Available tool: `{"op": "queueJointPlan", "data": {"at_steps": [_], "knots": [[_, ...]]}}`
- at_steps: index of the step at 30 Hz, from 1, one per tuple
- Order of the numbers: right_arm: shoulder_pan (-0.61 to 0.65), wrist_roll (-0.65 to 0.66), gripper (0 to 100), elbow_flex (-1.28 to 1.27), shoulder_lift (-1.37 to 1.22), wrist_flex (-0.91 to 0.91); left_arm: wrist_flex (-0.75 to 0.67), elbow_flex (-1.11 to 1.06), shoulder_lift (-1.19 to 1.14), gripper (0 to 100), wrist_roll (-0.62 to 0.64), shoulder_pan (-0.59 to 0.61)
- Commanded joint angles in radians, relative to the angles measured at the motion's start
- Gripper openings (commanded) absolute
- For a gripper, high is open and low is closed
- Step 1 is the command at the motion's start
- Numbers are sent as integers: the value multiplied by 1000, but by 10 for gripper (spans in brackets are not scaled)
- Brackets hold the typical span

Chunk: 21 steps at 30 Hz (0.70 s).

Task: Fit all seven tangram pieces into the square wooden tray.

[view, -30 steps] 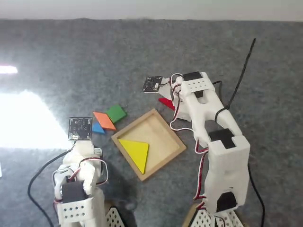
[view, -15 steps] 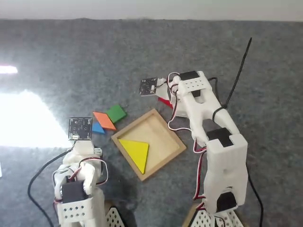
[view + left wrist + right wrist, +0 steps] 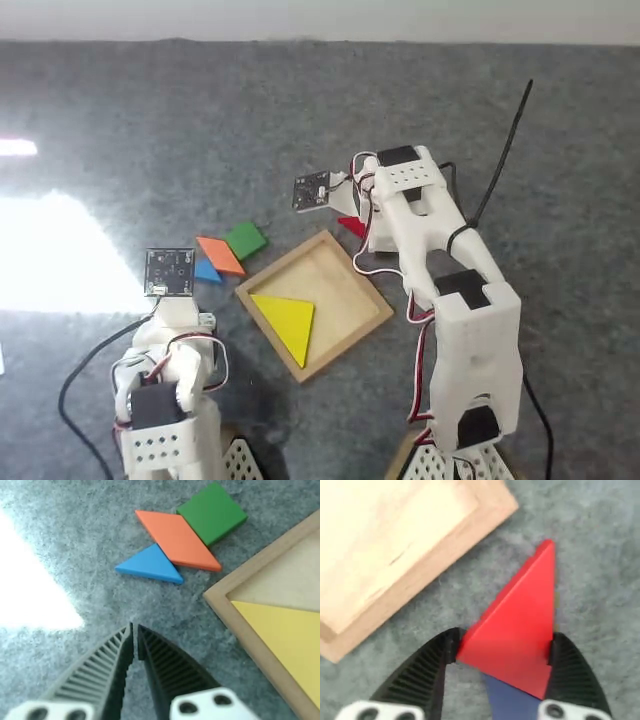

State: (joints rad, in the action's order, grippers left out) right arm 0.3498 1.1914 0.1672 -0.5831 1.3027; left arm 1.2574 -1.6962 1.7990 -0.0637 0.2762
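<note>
Red triangle sits clamped in the right tool beside the tray; left tool clenched, empty.

The yellow wooden triangle, red wooden triangle, orange wooden parallelogram and green wooden square are plain; the pale square wooden tray shows grain
</note>
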Motion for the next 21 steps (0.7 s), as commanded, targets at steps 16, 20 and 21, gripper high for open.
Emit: {"op": "queueJointPlan", "data": {"at_steps": [16, 20, 21], "knots": [[16, -385, 165, 38, 157, 107, 3, 13, 18, 14, 2, 8], [27, -384, 165, 38, 223, 147, 3, 13, 18, 14, 2, 8], [36, -384, 165, 38, 242, 148, 3, 13, 18, 14, 2, 8]]}}
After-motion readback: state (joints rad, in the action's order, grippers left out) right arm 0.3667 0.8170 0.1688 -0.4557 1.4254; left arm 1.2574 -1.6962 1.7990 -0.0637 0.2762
